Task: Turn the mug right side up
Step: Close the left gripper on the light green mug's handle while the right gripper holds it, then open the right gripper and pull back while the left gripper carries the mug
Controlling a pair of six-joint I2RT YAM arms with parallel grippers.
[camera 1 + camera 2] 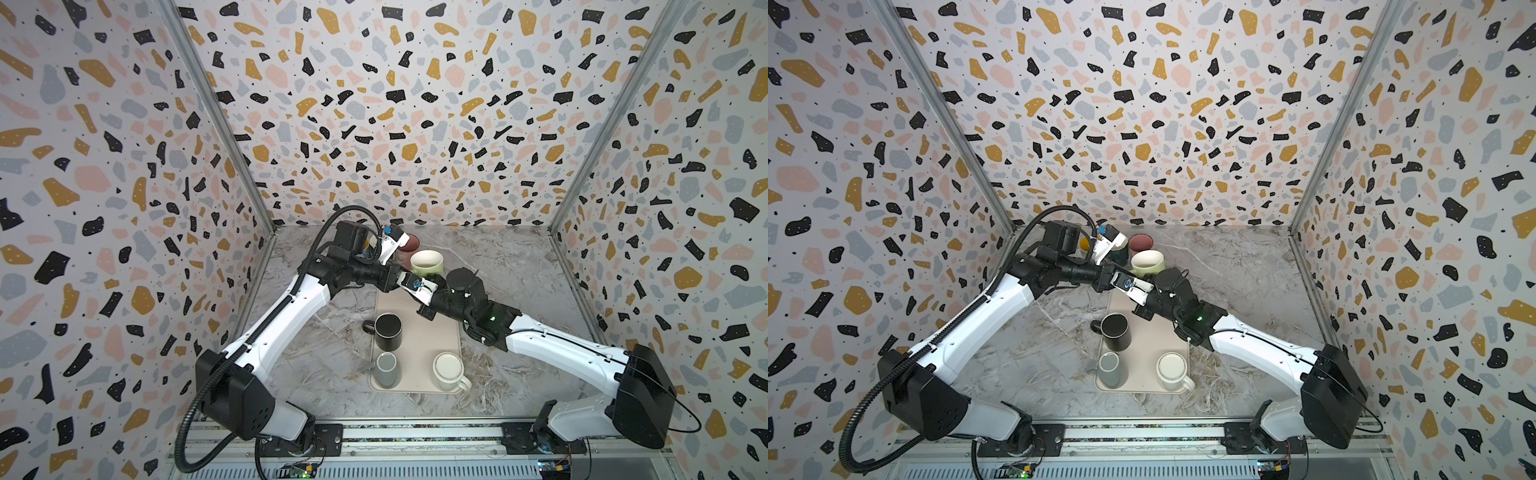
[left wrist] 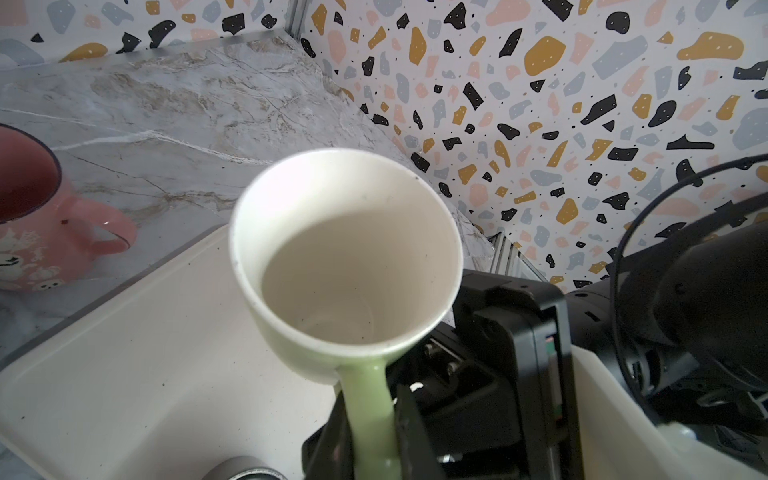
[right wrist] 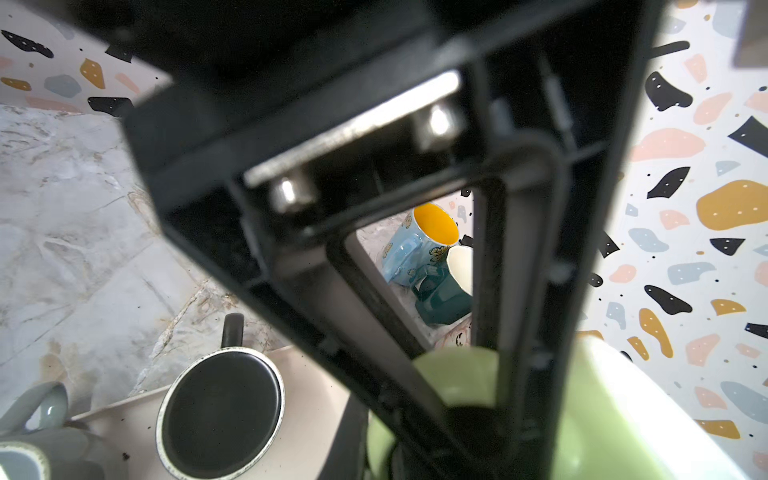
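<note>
Gripping the green mug [image 2: 349, 257] by its handle, the left gripper [image 2: 372, 432] has its 2 black fingers [image 2: 326, 449] set against either side of the green loop in the left wrist view, so that pincer is clamped on the mug. In both top views the mug hangs at the 12 o'clock end of the beige tray [image 1: 440, 332], its mouth turned upward and slightly tipped, with the cream inside in plain sight. Its base is lifted clear of the tray. The right gripper [image 1: 411, 281] reaches in from 4 o'clock and meets the left one at the handle side of the mug. Its pincer is drawn together, and its black body lies just beside the mug's wall in the left wrist view. Whether it pinches any part of the mug cannot be made out. A black mug [image 1: 388, 330] stands on the tray's 9 o'clock side with its handle pointing to 9 o'clock. The right wrist view shows its upper face as a flat dark disc with a pale ring. A grey mug [image 1: 386, 368] occupies the 7 o'clock corner and a white mug [image 1: 449, 370] the 5 o'clock corner. Off the tray, on the marble tabletop [image 1: 498, 270], a pink mug [image 2: 37, 232] stands at 11 o'clock from the green one, mouth up. In the right wrist view a blue mug [image 3: 411, 245] with a yellow inside and a teal mug [image 3: 440, 295] sit close together.
</note>
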